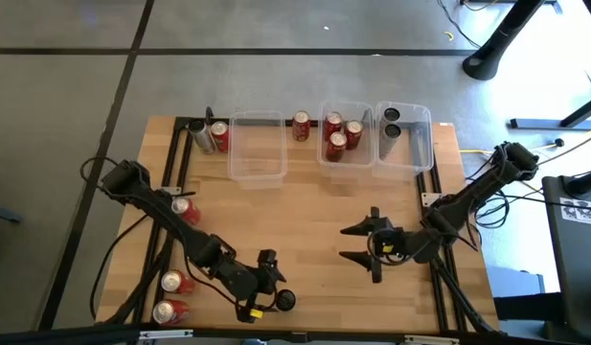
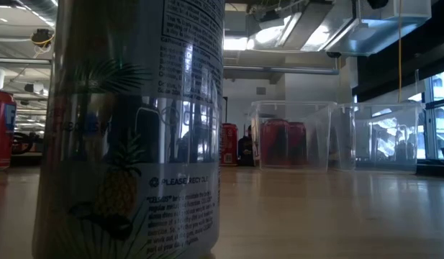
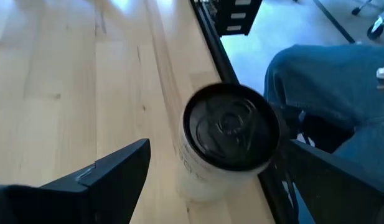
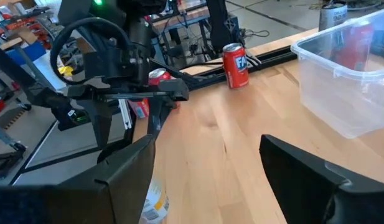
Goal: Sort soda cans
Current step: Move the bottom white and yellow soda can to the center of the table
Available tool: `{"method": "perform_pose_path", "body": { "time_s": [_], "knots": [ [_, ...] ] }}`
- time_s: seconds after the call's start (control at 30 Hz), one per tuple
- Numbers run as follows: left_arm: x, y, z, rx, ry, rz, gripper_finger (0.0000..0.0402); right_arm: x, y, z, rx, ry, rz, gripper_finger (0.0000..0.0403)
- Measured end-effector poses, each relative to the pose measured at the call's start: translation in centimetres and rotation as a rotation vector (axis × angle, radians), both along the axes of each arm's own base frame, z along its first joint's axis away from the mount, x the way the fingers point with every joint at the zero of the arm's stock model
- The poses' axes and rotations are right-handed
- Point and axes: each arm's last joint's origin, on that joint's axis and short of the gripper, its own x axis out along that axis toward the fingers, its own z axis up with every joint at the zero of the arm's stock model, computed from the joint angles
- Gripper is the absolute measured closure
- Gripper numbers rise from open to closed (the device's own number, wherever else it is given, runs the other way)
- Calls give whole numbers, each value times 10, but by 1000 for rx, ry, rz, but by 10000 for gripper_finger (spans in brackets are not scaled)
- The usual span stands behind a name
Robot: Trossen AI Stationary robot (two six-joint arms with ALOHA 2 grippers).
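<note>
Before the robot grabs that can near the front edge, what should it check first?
1. Left gripper open: ok, its fingers stand wide.
2. Black-topped can upright: ok.
3. Can sits between the fingers: ok, one finger shows on each side, neither touching.
4. Right gripper out of the way: ok, open and holding nothing, mid-table.
5. Room in a bin: ok, the left clear bin has nothing in it.
6. Which bin this can belongs in: cannot tell.
</note>
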Motion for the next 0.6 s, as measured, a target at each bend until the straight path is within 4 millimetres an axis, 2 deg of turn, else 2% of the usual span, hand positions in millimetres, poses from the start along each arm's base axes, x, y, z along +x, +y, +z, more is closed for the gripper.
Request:
{"method": "perform_pose_path", "body": {
  "time_s": [0.13, 0.43, 0.6],
  "knots": [
    [1, -2, 2, 1, -33, -18, 41, 1, 0, -1, -2, 5, -3, 116],
    [9, -6, -9, 21, -51, -38, 41, 1, 1, -3, -7, 12, -2, 116],
    [13, -1, -12, 29, -41, -24, 41, 2, 2, -5, -43, 22, 10, 116]
  ]
}}
